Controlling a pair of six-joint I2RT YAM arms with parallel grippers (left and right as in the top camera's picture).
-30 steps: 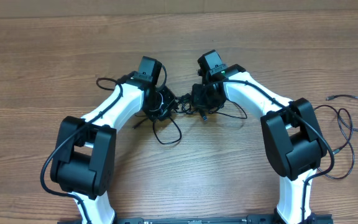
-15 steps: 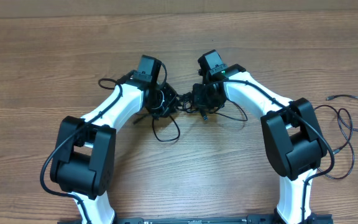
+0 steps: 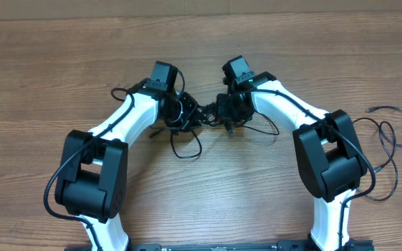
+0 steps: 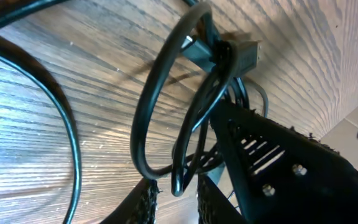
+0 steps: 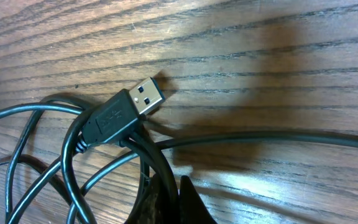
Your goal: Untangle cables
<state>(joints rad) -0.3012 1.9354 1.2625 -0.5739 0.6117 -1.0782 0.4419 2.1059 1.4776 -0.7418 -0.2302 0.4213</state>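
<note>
Nearest me, out beside the right arm (image 3: 326, 160), a separate cable (image 3: 395, 108) lies loose on the worktop (image 3: 47, 70). Further in, the tangled cables (image 3: 197, 117) sit bunched mid-worktop between both claws. The right claw (image 3: 224, 111) is clenched on strands of the knot, with a USB plug (image 5: 143, 96) just beyond it. The left claw (image 3: 179, 115) has a loop between its barely parted pads (image 4: 146, 205); whether it pinches, I cannot tell.
</note>
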